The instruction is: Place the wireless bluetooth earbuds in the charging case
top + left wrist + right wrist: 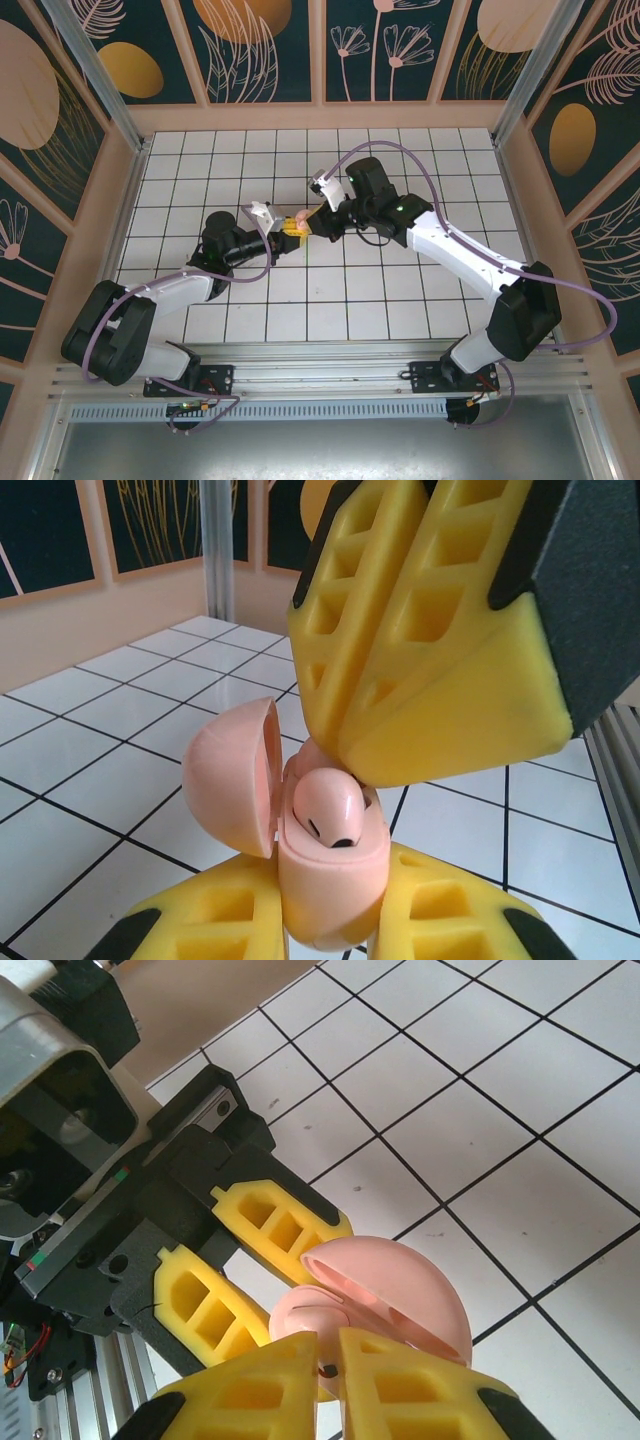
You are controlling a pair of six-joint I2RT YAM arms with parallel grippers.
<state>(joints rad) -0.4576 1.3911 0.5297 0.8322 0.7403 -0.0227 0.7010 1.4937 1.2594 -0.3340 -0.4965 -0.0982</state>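
With the left gripper clamped on the small round pale pink open charging case above the white bench, the right gripper, pressed together, should push the tiny pale pink earbud inside gently straight down.

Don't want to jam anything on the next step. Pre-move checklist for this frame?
1. charging case clamped in left pincer: ok, a finger on each side.
2. lid swung open, off to the side: ok.
3. earbud sitting in the case: ok. Fully seated: cannot tell.
4. right pincer at the case mouth, jaws together: ok.
5. Anything pinched between the right pincer tips: cannot tell, the tips hide it.
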